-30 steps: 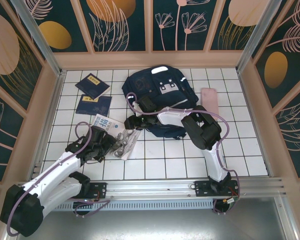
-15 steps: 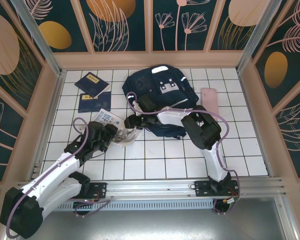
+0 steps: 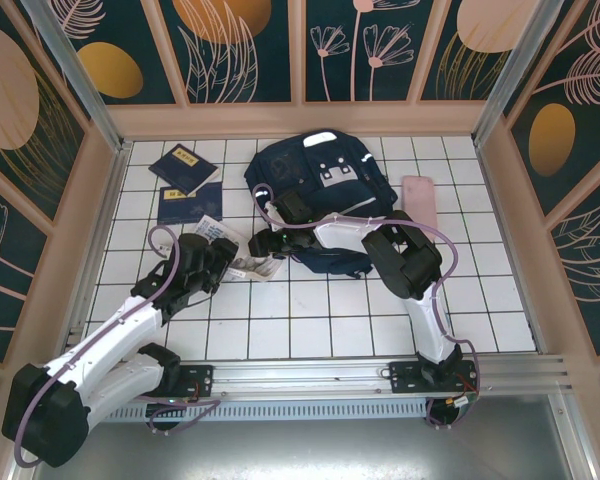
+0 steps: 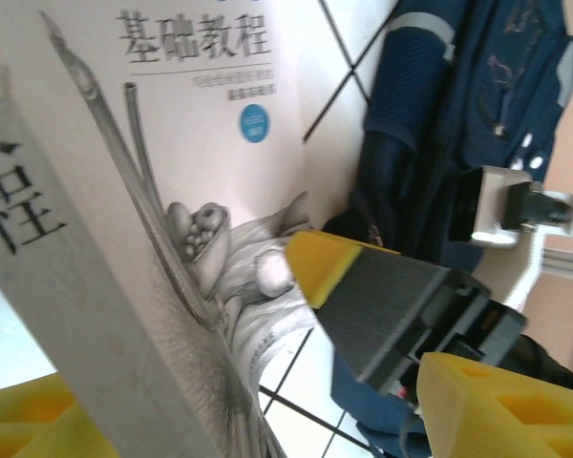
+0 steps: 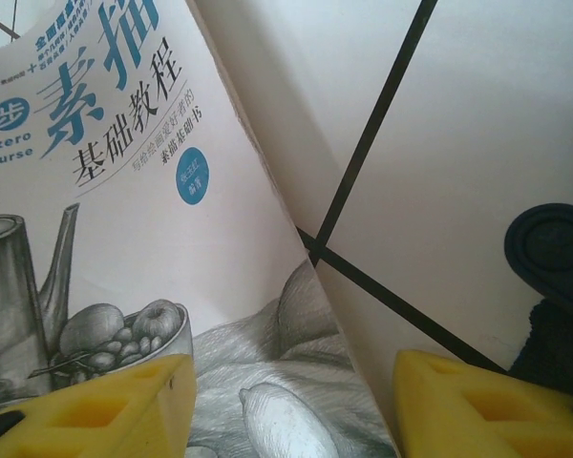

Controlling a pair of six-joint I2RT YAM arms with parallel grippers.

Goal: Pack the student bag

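Left hand (image 4: 258, 420): your fingers stand apart with a white sketching book (image 4: 201, 191) tilted up between them. The book leans against one finger. The other finger (image 4: 506, 410) is clear of it, with tile showing in the gap. This is not a clamp.

Right hand (image 5: 286, 410): your fingers are apart here too, hovering over the corner of the book's cover. In the left wrist view one yellow tip sits at the cover's edge; whether it touches, you cannot tell. The hand grips nothing.

Student bag (image 3: 320, 180): it lies flat on the tabletop (image 3: 360, 320), toward the far middle. It is just beyond your right hand, its near edge close to the book.

Tabletop: white tiles with dark grout. Two navy booklets (image 3: 188, 207) lie close together at far left. A flat pink case (image 3: 420, 200) lies just right of the bag.

Room: teal wall panels (image 3: 240, 50) with gold discs and pale leaf drawings, framed in light wood.
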